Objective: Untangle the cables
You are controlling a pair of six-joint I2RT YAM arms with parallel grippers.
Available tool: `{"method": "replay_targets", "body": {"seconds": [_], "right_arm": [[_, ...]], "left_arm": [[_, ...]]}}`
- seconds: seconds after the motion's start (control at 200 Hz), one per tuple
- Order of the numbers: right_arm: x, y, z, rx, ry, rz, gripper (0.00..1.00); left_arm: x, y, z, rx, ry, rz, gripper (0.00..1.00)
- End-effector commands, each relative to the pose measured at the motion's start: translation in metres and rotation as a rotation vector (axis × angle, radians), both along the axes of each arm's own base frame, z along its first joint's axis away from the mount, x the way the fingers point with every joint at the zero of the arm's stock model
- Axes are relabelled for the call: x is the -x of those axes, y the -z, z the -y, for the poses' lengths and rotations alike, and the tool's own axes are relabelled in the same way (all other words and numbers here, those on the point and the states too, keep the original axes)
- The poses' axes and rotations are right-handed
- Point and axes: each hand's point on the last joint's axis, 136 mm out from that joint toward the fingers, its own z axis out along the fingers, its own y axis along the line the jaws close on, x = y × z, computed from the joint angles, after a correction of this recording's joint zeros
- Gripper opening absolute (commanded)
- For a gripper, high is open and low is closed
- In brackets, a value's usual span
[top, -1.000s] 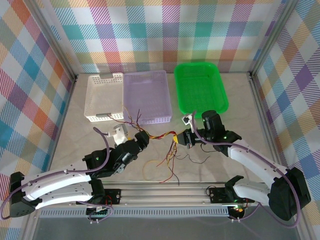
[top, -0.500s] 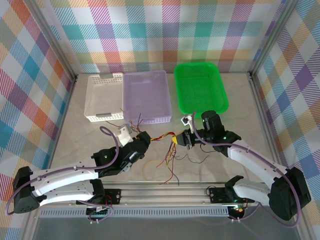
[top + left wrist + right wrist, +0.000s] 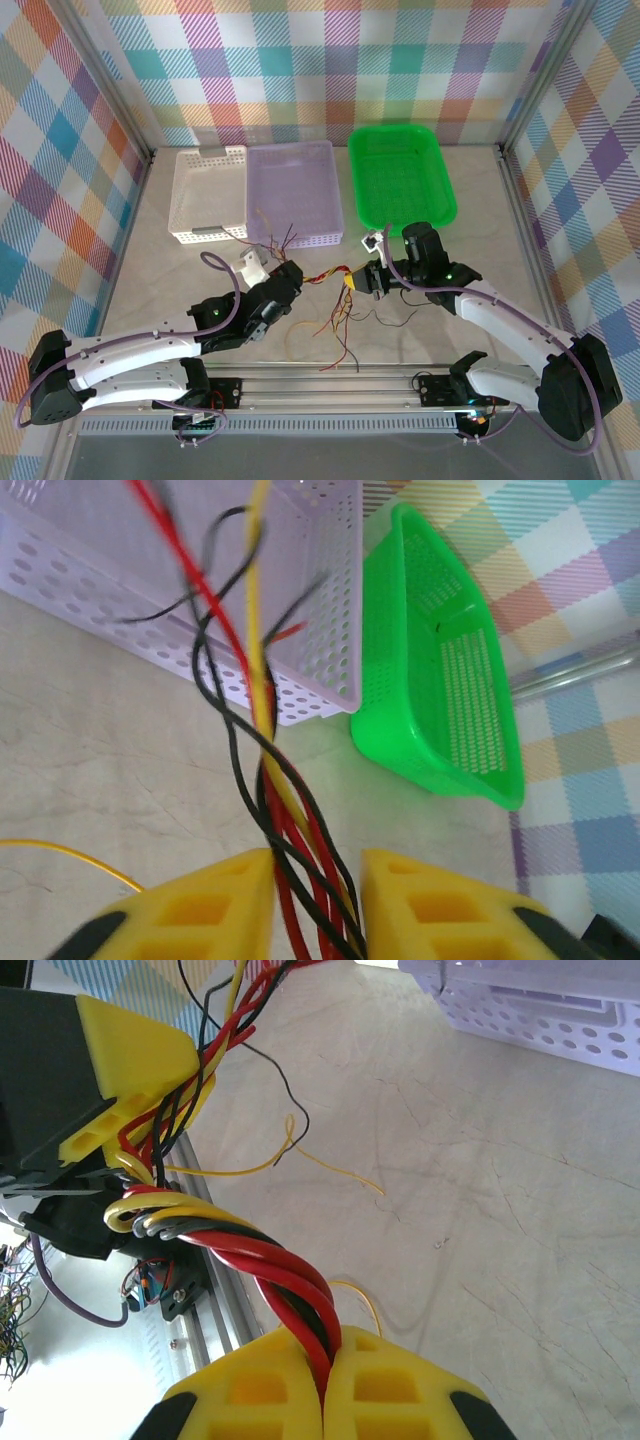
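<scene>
Nearest the rail, loose ends of the cables [image 3: 340, 325] trail over the table [image 3: 470, 235]. Just beyond, their twisted red, yellow and black bundle spans both grippers: the right gripper [image 3: 325, 1355] is clamped tight on it, while the left gripper [image 3: 316, 880] straddles it narrowly, though I cannot tell whether it pinches. Farthest stand the white basket [image 3: 208, 190], lilac basket [image 3: 295, 185] and green basket [image 3: 400, 175]

3 baskets (white [image 3: 205, 190], lilac [image 3: 300, 180], green [image 3: 400, 185]), 2 arms (L [image 3: 140, 355], R [image 3: 500, 315]), 1 tangled cable bunch [image 3: 325, 275].
</scene>
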Motion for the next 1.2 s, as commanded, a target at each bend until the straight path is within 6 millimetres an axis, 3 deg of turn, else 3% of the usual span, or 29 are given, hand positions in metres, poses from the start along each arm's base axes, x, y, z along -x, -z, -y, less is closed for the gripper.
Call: {"method": "replay_targets", "body": {"seconds": [0.0, 0.07, 0.52, 0.725, 0.895, 0.97, 1.05, 1.195], "right_arm": [[0.003, -0.008, -0.005, -0.035, -0.041, 0.052, 0.00], [0.003, -0.008, -0.005, -0.032, -0.038, 0.055, 0.00], [-0.004, -0.007, 0.001, -0.006, 0.015, 0.084, 0.00], [0.000, -0.011, -0.001, -0.028, -0.004, 0.082, 0.00], [0.004, -0.013, -0.002, -0.043, -0.021, 0.081, 0.00], [0.004, -0.014, -0.003, -0.045, -0.021, 0.085, 0.00], [0.003, -0.014, -0.003, -0.043, -0.020, 0.085, 0.00], [0.003, -0.014, -0.004, -0.045, -0.022, 0.084, 0.00]], "left_arm": [[-0.001, 0.002, 0.003, 0.040, 0.000, -0.005, 0.11], [-0.001, 0.002, 0.005, 0.049, 0.005, -0.010, 0.00], [0.003, 0.007, -0.003, 0.112, -0.016, -0.040, 0.00], [0.005, 0.003, -0.001, 0.121, 0.005, -0.038, 0.39], [0.003, -0.001, -0.001, 0.138, -0.003, -0.024, 0.60], [0.002, -0.001, 0.000, 0.152, -0.009, -0.024, 0.59], [0.001, -0.001, 0.004, 0.170, -0.008, -0.026, 0.51], [0.000, 0.000, 0.009, 0.187, -0.001, -0.037, 0.23]]}}
